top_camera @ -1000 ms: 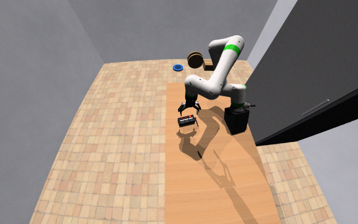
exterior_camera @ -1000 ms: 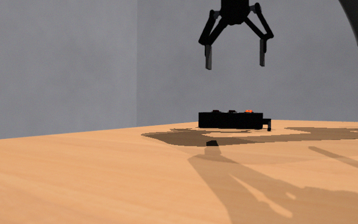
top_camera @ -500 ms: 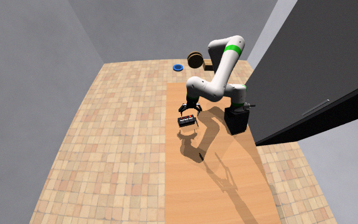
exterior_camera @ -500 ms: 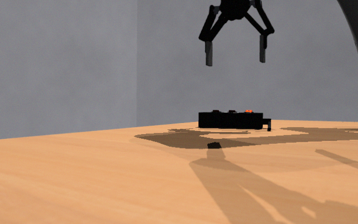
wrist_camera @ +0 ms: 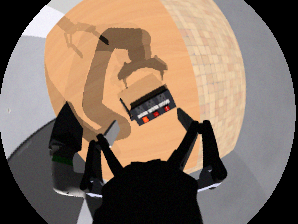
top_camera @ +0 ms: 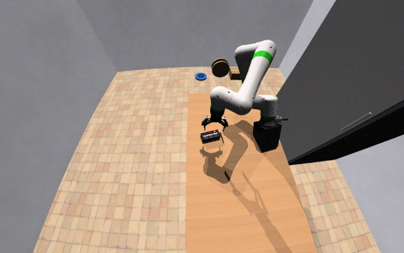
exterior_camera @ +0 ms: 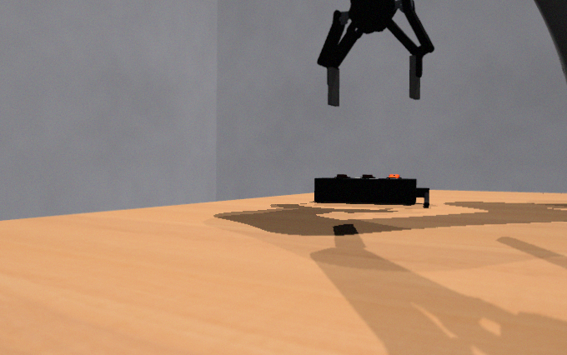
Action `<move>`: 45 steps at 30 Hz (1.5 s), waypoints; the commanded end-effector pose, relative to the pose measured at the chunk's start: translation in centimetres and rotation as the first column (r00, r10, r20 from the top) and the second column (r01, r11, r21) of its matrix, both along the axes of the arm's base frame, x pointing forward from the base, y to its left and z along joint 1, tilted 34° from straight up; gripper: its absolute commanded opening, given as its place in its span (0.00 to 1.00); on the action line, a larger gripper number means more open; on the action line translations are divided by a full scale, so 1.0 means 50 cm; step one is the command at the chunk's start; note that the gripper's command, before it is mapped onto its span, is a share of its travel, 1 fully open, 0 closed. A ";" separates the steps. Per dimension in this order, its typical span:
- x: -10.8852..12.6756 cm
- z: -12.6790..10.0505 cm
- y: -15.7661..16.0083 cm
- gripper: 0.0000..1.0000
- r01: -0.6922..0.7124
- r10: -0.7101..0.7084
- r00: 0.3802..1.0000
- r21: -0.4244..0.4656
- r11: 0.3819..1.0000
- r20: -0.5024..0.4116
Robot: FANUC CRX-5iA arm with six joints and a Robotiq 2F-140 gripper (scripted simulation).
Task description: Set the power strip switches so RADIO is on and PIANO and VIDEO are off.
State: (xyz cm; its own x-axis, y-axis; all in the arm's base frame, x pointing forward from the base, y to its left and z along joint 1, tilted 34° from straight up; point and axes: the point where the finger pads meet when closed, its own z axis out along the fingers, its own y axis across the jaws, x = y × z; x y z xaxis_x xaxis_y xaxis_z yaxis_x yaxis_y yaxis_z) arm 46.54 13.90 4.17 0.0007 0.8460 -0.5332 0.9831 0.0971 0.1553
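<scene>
Hanging well above the bench with my gripper (exterior_camera: 373, 99) spread wide and empty, I risk pressing two neighbouring switches at once or tipping the power strip (exterior_camera: 365, 190), which sits upright near the bench's far left edge.

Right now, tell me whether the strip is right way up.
Right way up: the power strip lies flat, switches facing upward.
</scene>
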 end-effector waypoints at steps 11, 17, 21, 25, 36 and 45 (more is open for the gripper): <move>0.001 -0.002 -0.022 1.00 0.422 -0.451 0.856 0.162 0.892 0.254; 0.001 -0.003 -0.034 1.00 0.539 -0.590 0.746 0.240 0.808 0.309; 0.000 -0.004 -0.048 1.00 0.664 -0.753 0.550 0.359 0.656 0.360; 0.000 -0.006 -0.063 1.00 0.723 -0.844 0.387 0.446 0.528 0.372; -0.002 -0.009 -0.099 1.00 0.735 -0.944 -0.104 0.663 0.140 0.314; -0.006 -0.013 -0.131 1.00 0.585 -0.855 -0.487 0.793 -0.168 0.179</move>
State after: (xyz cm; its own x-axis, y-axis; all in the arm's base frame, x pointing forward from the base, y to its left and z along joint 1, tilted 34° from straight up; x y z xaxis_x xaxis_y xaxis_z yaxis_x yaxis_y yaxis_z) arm 46.32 8.08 3.58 0.9401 -0.2238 0.2571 -0.3170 -0.8514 0.4180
